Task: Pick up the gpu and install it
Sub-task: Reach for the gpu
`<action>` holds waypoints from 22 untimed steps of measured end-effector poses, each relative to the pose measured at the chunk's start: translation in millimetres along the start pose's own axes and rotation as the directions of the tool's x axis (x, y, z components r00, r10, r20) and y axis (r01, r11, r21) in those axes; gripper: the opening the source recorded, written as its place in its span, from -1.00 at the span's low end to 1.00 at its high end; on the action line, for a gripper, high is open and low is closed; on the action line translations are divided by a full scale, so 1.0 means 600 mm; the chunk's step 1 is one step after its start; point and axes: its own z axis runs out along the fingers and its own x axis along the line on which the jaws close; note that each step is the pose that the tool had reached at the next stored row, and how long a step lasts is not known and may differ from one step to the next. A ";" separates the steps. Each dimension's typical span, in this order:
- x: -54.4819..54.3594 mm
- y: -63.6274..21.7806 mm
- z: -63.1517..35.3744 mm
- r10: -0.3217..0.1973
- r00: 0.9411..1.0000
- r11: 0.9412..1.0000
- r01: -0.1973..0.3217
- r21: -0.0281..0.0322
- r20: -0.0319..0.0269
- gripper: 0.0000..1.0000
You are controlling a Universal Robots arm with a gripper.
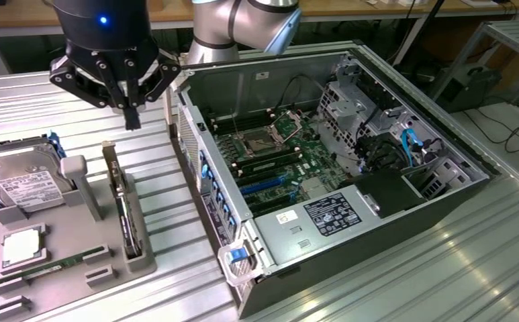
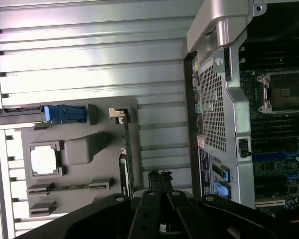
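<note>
In the exterior view, the pincer [image 1: 132,123] is hanging over the ribbed metal desk [image 1: 403,282] at about eleven o'clock in the scene. Its two dark fingers are pressing fully together into one point, and they are gripping nothing.

The gpu [image 1: 121,201] is standing on its long edge in a slot of the grey holder block [image 1: 138,258], at about six o'clock from the pincer and near it, with air showing between the two. The card's pale bracket end is pointing towards twelve o'clock. From the wrist view the gpu [image 2: 127,149] is showing edge-on as a thin dark strip, and the closed pincer [image 2: 159,175] is sitting just to the side of it, between the card and the computer case [image 2: 214,99], not touching either.

In the exterior view, the open computer case [image 1: 268,235] is lying on its side at three o'clock from the holder block, with its motherboard [image 1: 277,161] facing upward. On the same block, at nine o'clock from the gpu, a silver hard drive [image 1: 17,178] is leaning in its cradle. A square processor chip [image 1: 22,245] is resting flat at eight o'clock from the card, and a slim green memory stick [image 1: 53,266] is lying beyond that chip, towards six o'clock.
</note>
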 end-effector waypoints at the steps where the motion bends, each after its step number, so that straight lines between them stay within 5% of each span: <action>1: 0.003 -0.001 0.000 0.000 1.000 1.000 0.000 0.000 0.000 -0.79; 22: 0.049 -0.016 -0.002 0.000 1.000 1.000 0.000 0.000 0.000 -0.79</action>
